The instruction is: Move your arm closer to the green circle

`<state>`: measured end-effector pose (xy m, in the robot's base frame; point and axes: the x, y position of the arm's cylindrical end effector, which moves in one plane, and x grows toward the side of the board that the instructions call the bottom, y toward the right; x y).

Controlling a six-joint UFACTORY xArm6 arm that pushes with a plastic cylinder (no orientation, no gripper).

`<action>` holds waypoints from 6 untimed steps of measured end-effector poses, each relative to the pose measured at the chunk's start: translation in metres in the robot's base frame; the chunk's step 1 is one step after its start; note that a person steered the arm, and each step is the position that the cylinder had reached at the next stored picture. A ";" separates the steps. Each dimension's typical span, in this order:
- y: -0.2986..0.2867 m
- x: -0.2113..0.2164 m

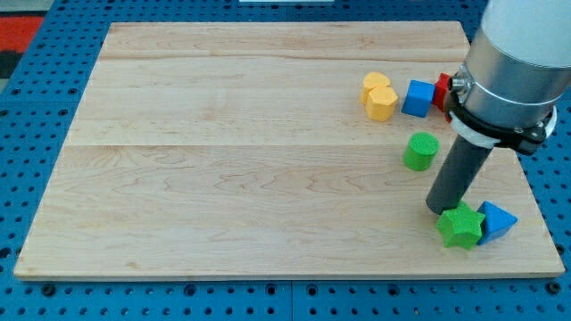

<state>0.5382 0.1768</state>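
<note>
Our arm has no gripper, so there is nothing to open, close or hold with; it ends in a dark rod, and my tip [441, 208] sits low on the view's right side of the bench [223, 152]. The tip is touching or just about touching the top left edge of the green star [461, 226]. We cannot tell for sure if they touch. The green circle [420, 151] stands just up and to the view's left of the tip, near it but apart from it. It is a short round block standing upright on the wood. A blue triangle [497, 220] sits right beside the green star, on the star's right, and the two look like they touch. Higher up, toward the view's top, we see a yellow block [379, 96] that looks like two bumpy shapes pressed together. Just to its right is a blue cube [417, 98]. A red block [442, 92] peeks out next to the blue cube, and our big grey arm hides most of it, so we cannot tell its shape.
</note>
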 end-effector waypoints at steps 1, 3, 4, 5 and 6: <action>0.003 0.001; 0.006 -0.019; 0.017 -0.027; 0.021 -0.047; 0.030 -0.067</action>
